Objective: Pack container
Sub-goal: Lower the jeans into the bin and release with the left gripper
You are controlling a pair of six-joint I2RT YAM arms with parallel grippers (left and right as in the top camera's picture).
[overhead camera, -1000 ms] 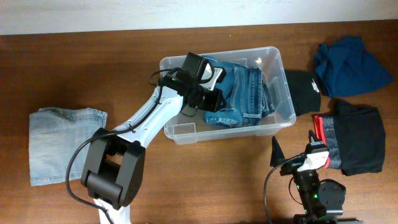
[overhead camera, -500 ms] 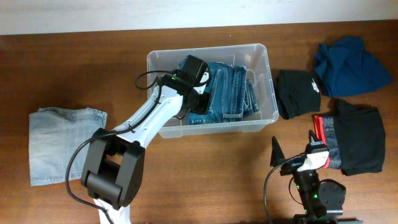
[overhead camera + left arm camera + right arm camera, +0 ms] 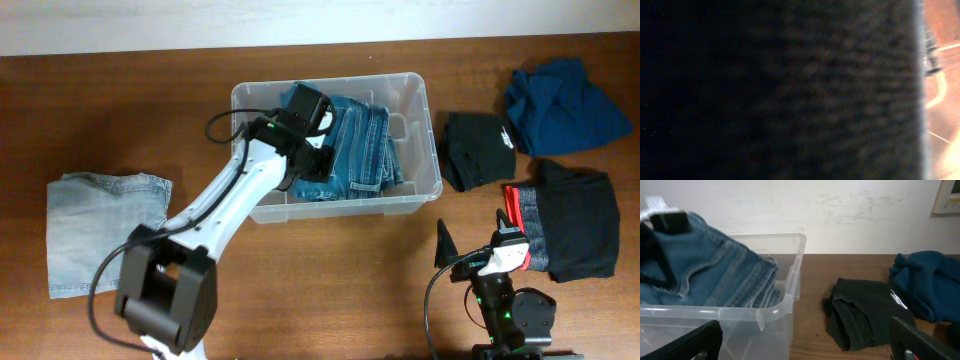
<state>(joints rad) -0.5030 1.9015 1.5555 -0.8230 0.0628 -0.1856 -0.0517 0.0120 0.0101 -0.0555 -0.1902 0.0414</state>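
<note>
The container (image 3: 345, 207) sits at 12 o'clock on the surface (image 3: 330, 280). The left fingers (image 3: 322, 165) are clamped on the jeans (image 3: 365, 140) inside it. The right fingers (image 3: 690, 340) stand wide apart at 5 o'clock.

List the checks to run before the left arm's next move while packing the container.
1. Left end effector grip on the jeans: ok, shut on the denim.
2. Jeans seated in the container: not ok, one end is raised above the rim.
3. Left wrist view: not ok, dark fabric fills it.
4. Right end effector: ok, open, apart from the container.
5. Room left for the black garment: cannot tell.
</note>
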